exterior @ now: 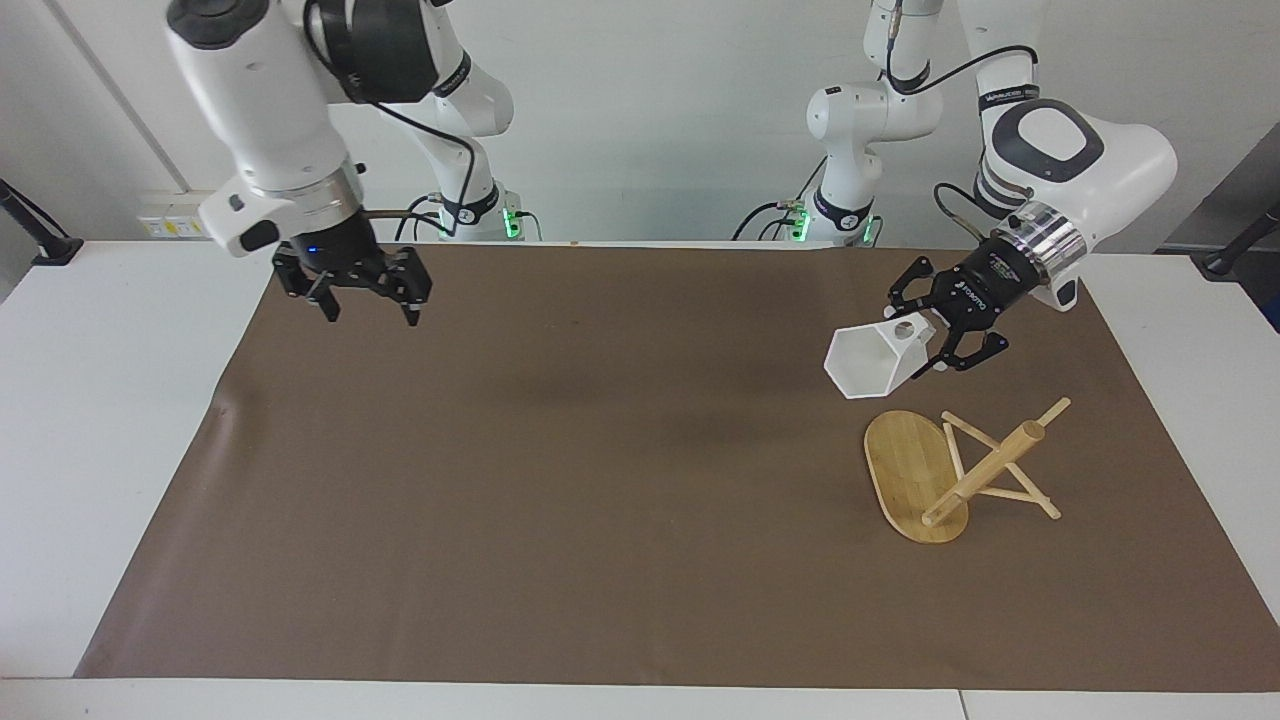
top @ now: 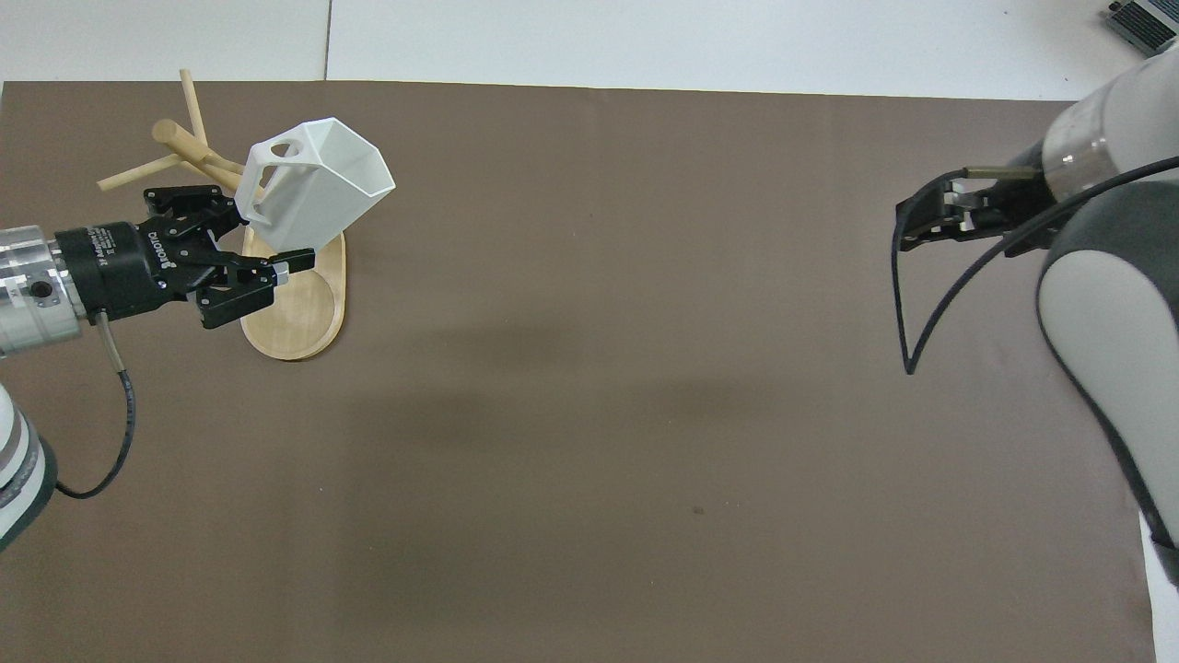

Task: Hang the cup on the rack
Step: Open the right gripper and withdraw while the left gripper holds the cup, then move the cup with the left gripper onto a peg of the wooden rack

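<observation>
The facing view shows that the rack [exterior: 945, 475] stands on the brown mat [exterior: 600, 480], its oval base flat and its post upright, while from overhead the white faceted cup [top: 309, 189] merely seems to cover it. The cup hangs in the air over the mat just beside the rack's base, mouth turned away from the left gripper [exterior: 925, 345], which is clamped on its pierced handle end. The right gripper [exterior: 365, 295], fingers apart and empty, hovers well apart from the rack, probably over the mat's edge.
</observation>
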